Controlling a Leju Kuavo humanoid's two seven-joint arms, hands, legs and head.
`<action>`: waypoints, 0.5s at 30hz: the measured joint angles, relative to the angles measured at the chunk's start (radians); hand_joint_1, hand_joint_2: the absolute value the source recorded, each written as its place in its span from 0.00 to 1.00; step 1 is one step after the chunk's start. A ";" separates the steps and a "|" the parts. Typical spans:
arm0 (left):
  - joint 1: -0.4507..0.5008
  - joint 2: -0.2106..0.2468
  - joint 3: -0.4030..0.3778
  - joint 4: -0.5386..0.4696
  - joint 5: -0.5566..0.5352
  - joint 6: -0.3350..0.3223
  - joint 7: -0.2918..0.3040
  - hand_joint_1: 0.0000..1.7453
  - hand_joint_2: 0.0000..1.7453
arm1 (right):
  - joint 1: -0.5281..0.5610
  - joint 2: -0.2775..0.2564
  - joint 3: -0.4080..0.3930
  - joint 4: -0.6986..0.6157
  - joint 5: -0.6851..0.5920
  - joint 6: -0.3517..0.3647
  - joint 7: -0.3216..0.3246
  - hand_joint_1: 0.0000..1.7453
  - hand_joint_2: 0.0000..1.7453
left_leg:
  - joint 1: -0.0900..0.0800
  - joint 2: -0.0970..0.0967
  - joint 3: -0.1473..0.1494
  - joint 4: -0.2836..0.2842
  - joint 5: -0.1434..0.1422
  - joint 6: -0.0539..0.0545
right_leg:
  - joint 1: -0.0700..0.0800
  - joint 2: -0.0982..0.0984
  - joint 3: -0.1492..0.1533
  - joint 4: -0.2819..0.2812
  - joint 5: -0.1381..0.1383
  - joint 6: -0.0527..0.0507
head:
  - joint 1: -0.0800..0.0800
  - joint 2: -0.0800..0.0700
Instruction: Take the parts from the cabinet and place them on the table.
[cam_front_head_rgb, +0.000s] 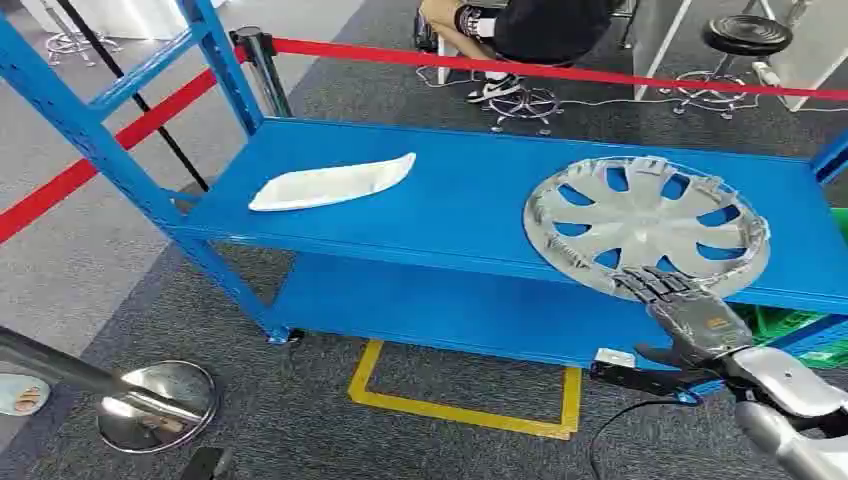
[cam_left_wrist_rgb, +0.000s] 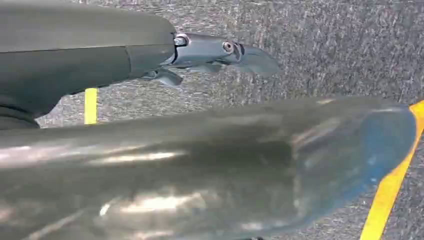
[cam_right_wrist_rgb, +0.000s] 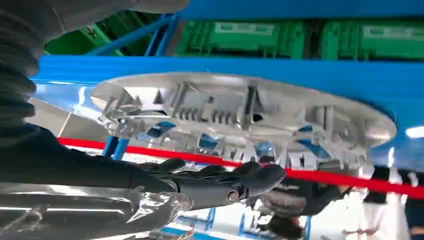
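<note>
Nothing is moved yet: our right hand (cam_front_head_rgb: 672, 292), fingers extended, reaches the hubcap (cam_front_head_rgb: 645, 222) rim on the shelf (cam_front_head_rgb: 450, 200), grip unclear; white part (cam_front_head_rgb: 333, 183) waits

Bright blue shelving (cam_front_head_rgb: 450, 200) carrying a silver-grey wheel cover (cam_front_head_rgb: 646, 222) and a white curved panel (cam_front_head_rgb: 332, 183).
Grey speckled carpet (cam_front_head_rgb: 330, 430) below, marked with a yellow outlined rectangle (cam_front_head_rgb: 470, 412) at lower centre; red barrier tape (cam_front_head_rgb: 560, 72) across the top; green crates (cam_right_wrist_rgb: 300, 39) behind the blue frame; dark grey-black fingers (cam_front_head_rgb: 655, 285) on the right hand (cam_front_head_rgb: 690, 318).
</note>
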 joint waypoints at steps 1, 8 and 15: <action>-0.001 -0.001 0.000 0.000 -0.001 0.000 0.000 0.00 0.00 | -0.001 0.009 0.002 0.006 0.006 -0.015 0.001 0.00 1.00 | 0.000 0.000 0.000 0.000 0.000 0.000 | 0.000 0.000 0.000 0.000 0.000 0.000 | 0.000 0.000; -0.003 -0.005 0.000 0.000 -0.019 0.003 0.000 0.00 0.00 | -0.004 0.089 -0.004 0.050 0.050 -0.179 0.016 0.00 1.00 | 0.000 0.000 0.000 0.000 0.000 0.000 | 0.000 0.000 0.000 0.000 0.000 0.000 | 0.000 0.000; -0.003 -0.010 0.000 0.000 -0.031 0.003 0.000 0.00 0.00 | -0.006 0.152 -0.028 0.087 0.073 -0.258 0.036 0.00 1.00 | 0.000 0.000 0.002 0.000 0.000 0.000 | 0.000 -0.001 0.000 0.000 0.000 0.000 | 0.000 0.000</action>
